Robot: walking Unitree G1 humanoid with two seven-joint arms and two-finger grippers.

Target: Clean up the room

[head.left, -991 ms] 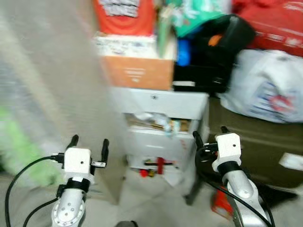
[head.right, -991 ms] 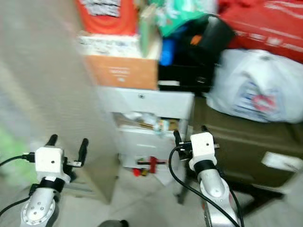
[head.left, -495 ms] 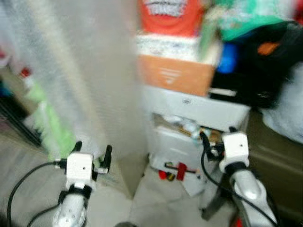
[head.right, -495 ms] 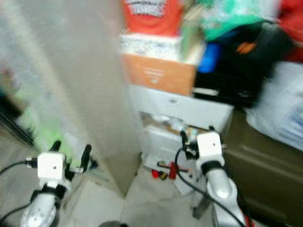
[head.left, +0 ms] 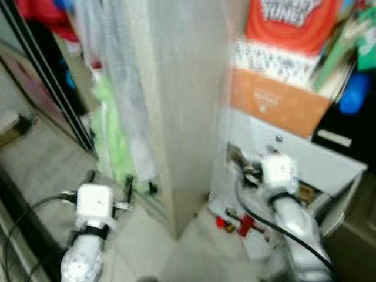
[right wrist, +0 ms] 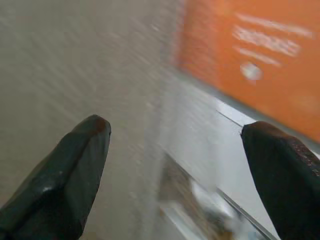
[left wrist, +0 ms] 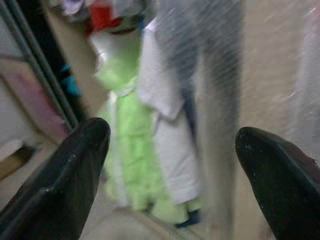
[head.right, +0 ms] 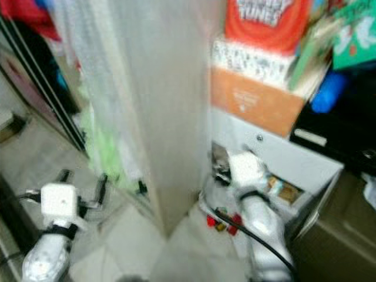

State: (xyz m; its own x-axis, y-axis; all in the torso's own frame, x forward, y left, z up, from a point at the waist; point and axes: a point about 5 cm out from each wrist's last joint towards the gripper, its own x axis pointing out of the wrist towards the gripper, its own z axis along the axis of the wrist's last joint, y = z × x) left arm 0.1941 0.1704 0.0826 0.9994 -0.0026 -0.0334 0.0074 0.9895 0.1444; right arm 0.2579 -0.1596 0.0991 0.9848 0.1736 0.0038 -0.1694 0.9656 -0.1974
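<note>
Clutter in a storage corner, seen while the head camera is blurred (judged: the robot is turning or walking, no item yet chosen). The task's things are loose items: small red pieces (head.left: 244, 223) lie on the floor (head.left: 41, 153) at the foot of a white cabinet (head.left: 305, 158), whose open compartment holds a jumble of papers or packets too blurred to name. On top of the cabinet sits an orange box (head.left: 276, 106), a patterned box above it, and a red printed item (head.left: 294, 23) above that. A tall beige panel (head.left: 188, 100) stands just left of the cabinet; beyond it hang pale and green fabrics (left wrist: 127, 145) beside a dark door frame (head.left: 50, 88).

Right end effector (right wrist: 175, 165): fingers spread, nothing between them, held in front of the cabinet's open compartment with the beige panel and the orange box ahead of it. Left end effector (left wrist: 172, 155): fingers likewise spread and empty, held level well above the floor, facing the green fabric.

To do this step well, judged: let the body settle until the view sharpens, fix on one item (the red pieces on the floor look nearest the right arm), then bend and lower that arm with fingers kept apart. The pieces look small and hard, so a low, centred pinch should suit; the cabinet edge and panel crowd the approach.
</note>
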